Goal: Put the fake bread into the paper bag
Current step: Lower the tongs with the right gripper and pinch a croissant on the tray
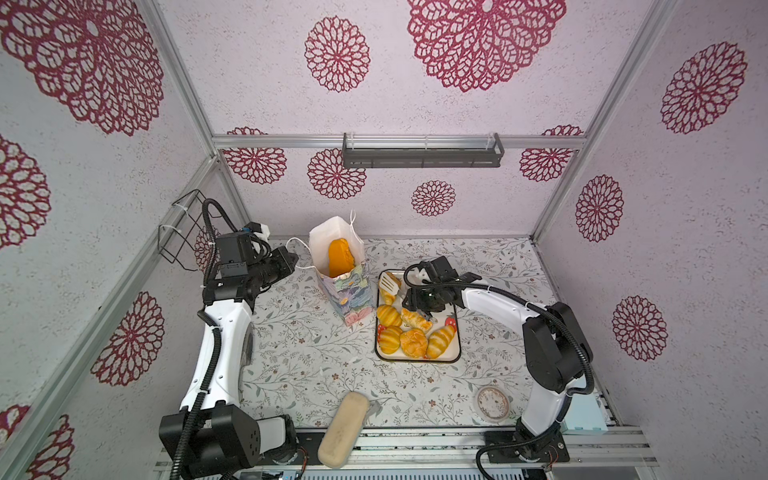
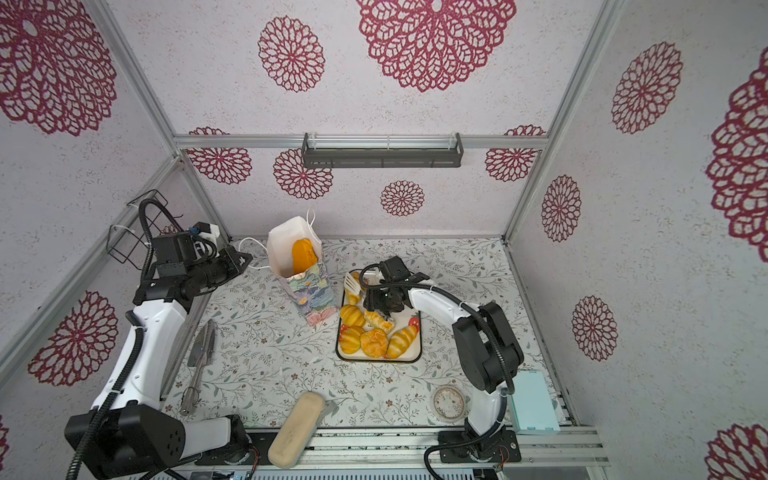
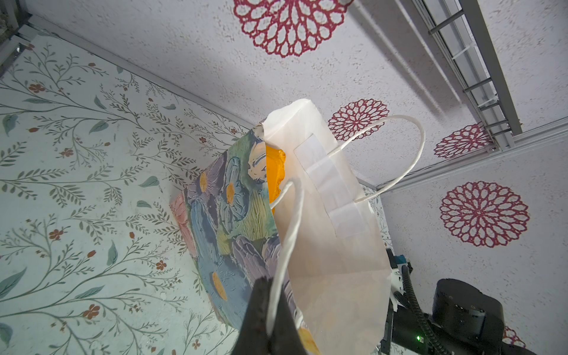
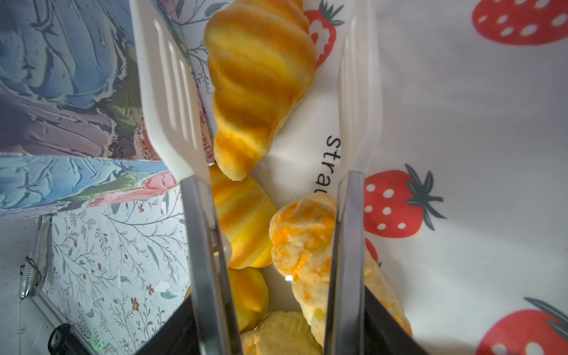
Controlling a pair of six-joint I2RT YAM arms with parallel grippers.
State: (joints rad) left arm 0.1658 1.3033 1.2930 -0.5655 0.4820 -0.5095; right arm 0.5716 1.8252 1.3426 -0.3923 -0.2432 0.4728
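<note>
Left claw (image 3: 272,295) pinching handle (image 3: 291,236), tongs (image 4: 172,92) — seemingly — astride croissant (image 4: 258,80)

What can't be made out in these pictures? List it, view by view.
- Top views: bottom of the paper bag; its walls and the orange bread hide any pieces below.
- Top views: the tray patch under the right gripper holding tongs; the arm covers it.
- Left wrist view: left gripper jaws shut on the cord handle, cut off by the picture's edge.
</note>
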